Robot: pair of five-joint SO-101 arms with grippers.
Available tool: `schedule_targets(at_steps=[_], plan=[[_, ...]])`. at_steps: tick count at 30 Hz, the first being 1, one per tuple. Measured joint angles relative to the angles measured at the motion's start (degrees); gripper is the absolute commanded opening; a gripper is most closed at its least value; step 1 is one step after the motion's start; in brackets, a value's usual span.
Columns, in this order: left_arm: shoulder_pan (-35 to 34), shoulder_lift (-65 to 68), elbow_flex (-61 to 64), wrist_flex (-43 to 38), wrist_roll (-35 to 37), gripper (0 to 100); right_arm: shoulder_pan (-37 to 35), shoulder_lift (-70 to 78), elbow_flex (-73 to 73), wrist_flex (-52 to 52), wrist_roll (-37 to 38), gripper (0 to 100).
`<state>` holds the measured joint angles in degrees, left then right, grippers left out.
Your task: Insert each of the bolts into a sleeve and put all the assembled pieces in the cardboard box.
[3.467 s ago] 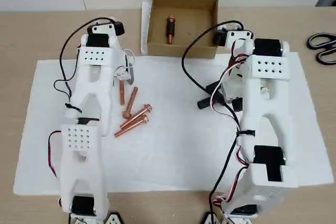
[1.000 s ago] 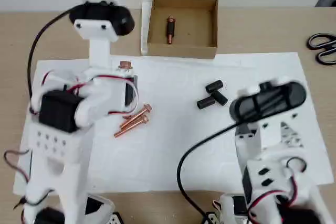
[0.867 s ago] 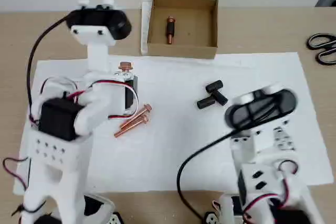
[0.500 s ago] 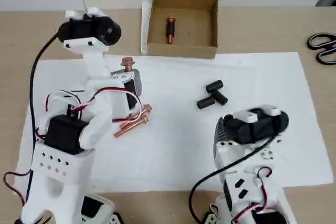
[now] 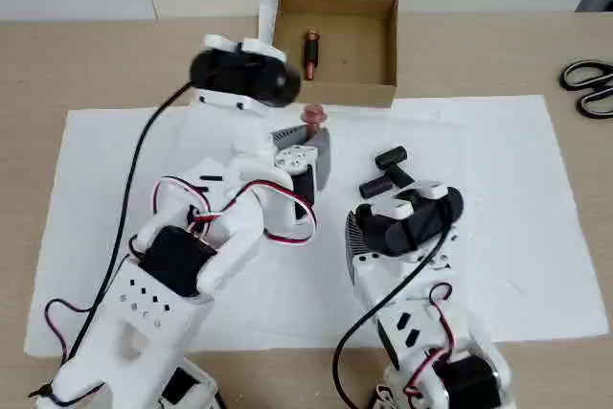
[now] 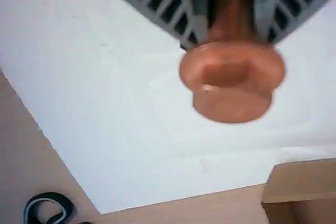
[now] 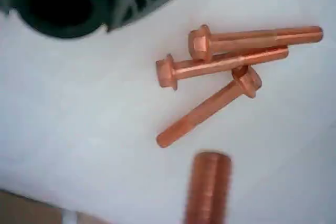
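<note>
In the high view the left gripper (image 5: 308,144) sits at upper centre, just below the cardboard box (image 5: 330,95). Its fingers are clamped on a copper flange bolt (image 5: 313,118) whose head points toward the box, and one assembled piece (image 5: 311,50) lies inside. The right gripper (image 5: 357,237) is lower and to the right, near the loose sleeves (image 5: 390,156) on the white paper sheet (image 5: 517,198). In the left wrist view the bolt head hangs at upper right, its shank pinched between the grey fingers (image 6: 197,3); scissors (image 6: 46,211) lie at lower left on the table (image 6: 21,145). In the right wrist view that arm's gripper is closed on a black sleeve (image 7: 52,3) at upper left, its bore open toward the camera. Three spare bolts (image 7: 226,61) lie on the paper at upper right. The held bolt's threaded tip shows at bottom centre, long axis running up the frame, well apart from the bore. As I judge it, the tip lies off the sleeve's axis, so tip and bore need lining up before insertion.
</note>
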<state>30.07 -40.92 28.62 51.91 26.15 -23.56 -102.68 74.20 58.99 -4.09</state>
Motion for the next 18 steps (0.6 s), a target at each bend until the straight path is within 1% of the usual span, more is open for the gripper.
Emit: schedule_targets(at_steps=[4,10,14,18], plan=[[1.6,0.0,0.0,-1.3,0.0,1,0.0,0.0,3.8,-4.4,0.0,0.4],[1.8,-0.3,2.6,-6.3,0.0,1,0.0,0.1,6.7,-8.5,-0.2,0.4],[1.8,-0.3,7.6,-13.4,0.0,1,-0.1,0.1,6.7,-8.8,-0.4,0.4],[3.9,-0.3,12.1,-20.0,0.0,1,-0.1,0.1,6.7,-8.8,-0.4,0.4]])
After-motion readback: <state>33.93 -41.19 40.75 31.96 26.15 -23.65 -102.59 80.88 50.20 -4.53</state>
